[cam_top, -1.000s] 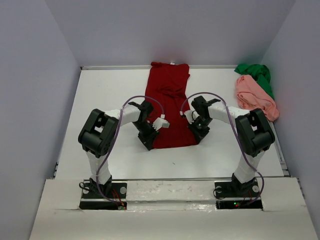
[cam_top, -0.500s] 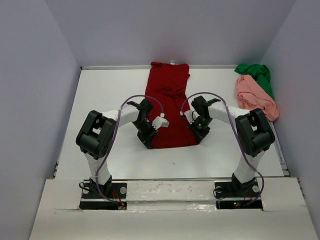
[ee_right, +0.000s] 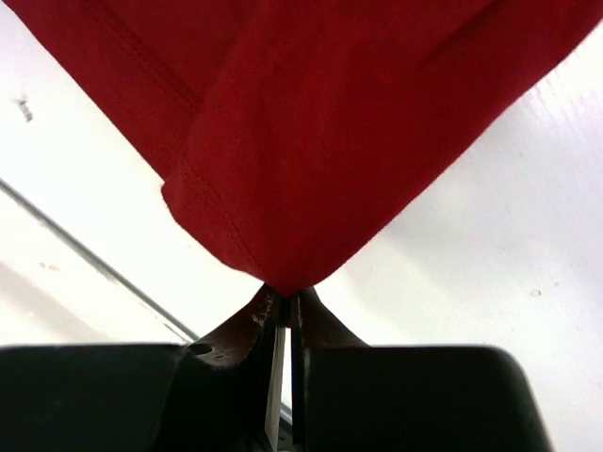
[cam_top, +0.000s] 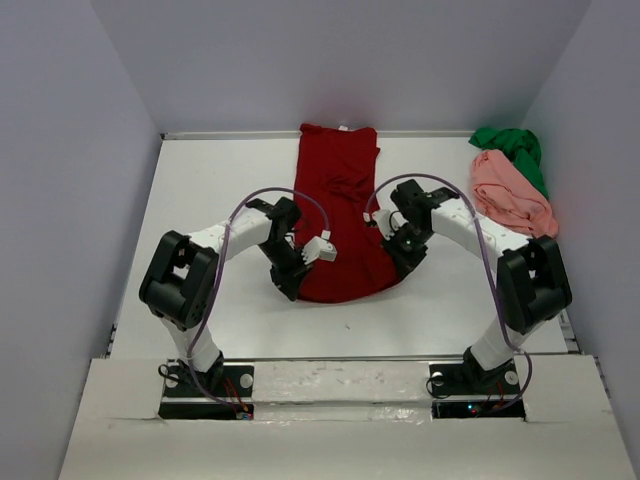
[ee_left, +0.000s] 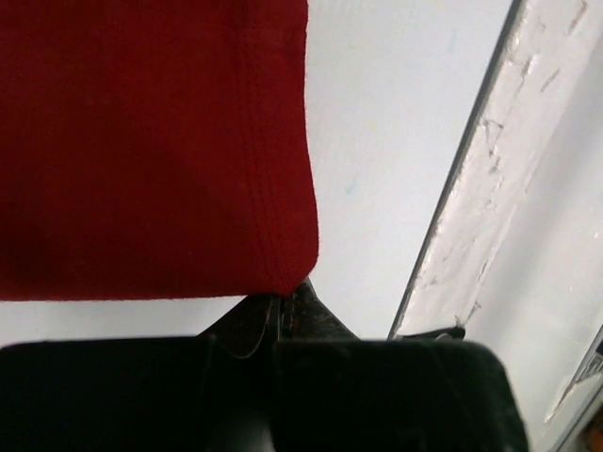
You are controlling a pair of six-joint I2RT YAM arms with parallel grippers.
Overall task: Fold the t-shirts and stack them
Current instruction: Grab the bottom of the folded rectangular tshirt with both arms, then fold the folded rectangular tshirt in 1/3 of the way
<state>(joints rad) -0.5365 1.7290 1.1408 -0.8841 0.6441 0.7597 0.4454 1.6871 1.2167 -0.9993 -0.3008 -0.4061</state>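
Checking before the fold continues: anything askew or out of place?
The salmon pink t-shirt and bright green t-shirt lie crumpled together by the right wall. The dark red t-shirt looks orderly, near corners pinched by left gripper and right gripper.

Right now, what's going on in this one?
Both arms are working on the dark red t-shirt, which lies as a long narrow strip running away from them on the table. The left gripper is shut on its near left corner and the right gripper on its near right corner, so the near hem bows between them. The salmon pink t-shirt and the green t-shirt lie crumpled together at the far right, not yet folded.
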